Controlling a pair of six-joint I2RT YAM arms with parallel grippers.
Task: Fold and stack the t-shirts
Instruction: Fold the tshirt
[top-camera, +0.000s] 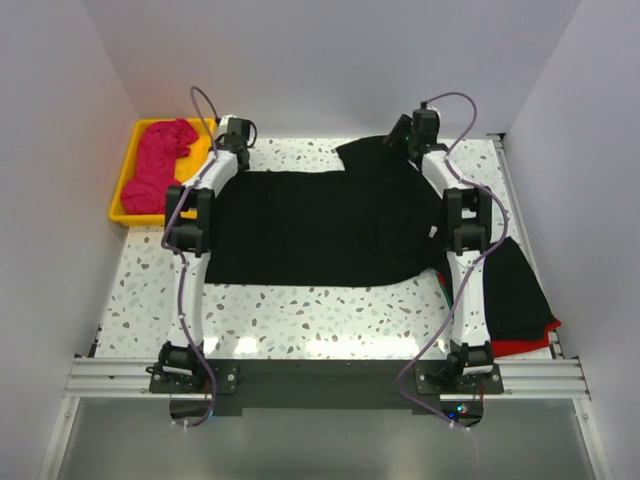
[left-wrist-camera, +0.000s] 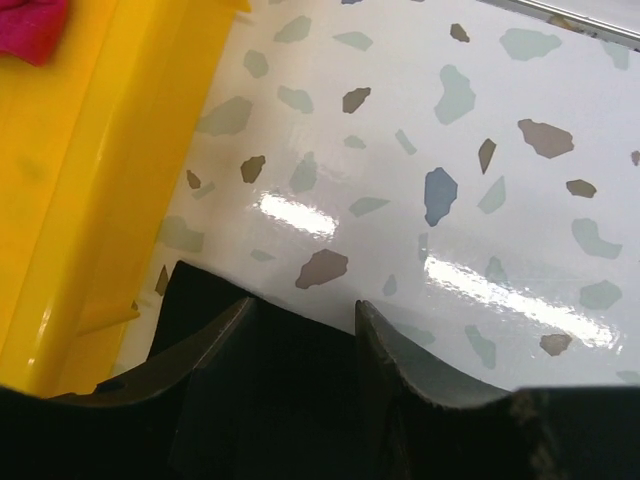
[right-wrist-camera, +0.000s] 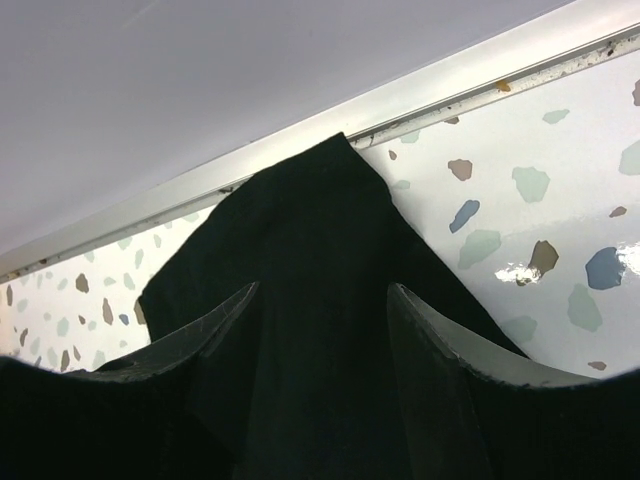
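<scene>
Top external view, nearest first: a folded pile (top-camera: 522, 300) of black and red cloth sits at the near right of the worktop (top-camera: 300, 320), partly under the right arm. Beyond it the large black t-shirt (top-camera: 320, 225) lies spread flat across the middle. Its right side appears to meet the pile behind that arm. If the fold drags that side rather than lifting it, I judge the pile could be pulled askew.

Farther out, both arms reach to the shirt's far edge. The left tool (left-wrist-camera: 303, 305) has its fingers apart, with only the corner of the black cloth lying between them. So thin a bite could slip out on closing, or catch one layer and leave a crooked fold. The yellow tray (left-wrist-camera: 110, 150) stands just beside that corner, so a sideways drift may knock its wall and disturb the magenta t-shirt (top-camera: 160, 165) heaped inside.

The right tool (right-wrist-camera: 323, 288) is likewise spread, straddling the black sleeve (right-wrist-camera: 300, 210) that points toward the back rail (right-wrist-camera: 480, 75). Gripping the sleeve rather than the shoulder would likely stretch it and bring the far edge over unevenly. Should one side close or rise ahead of the other, the cloth would twist and wrinkle.
</scene>
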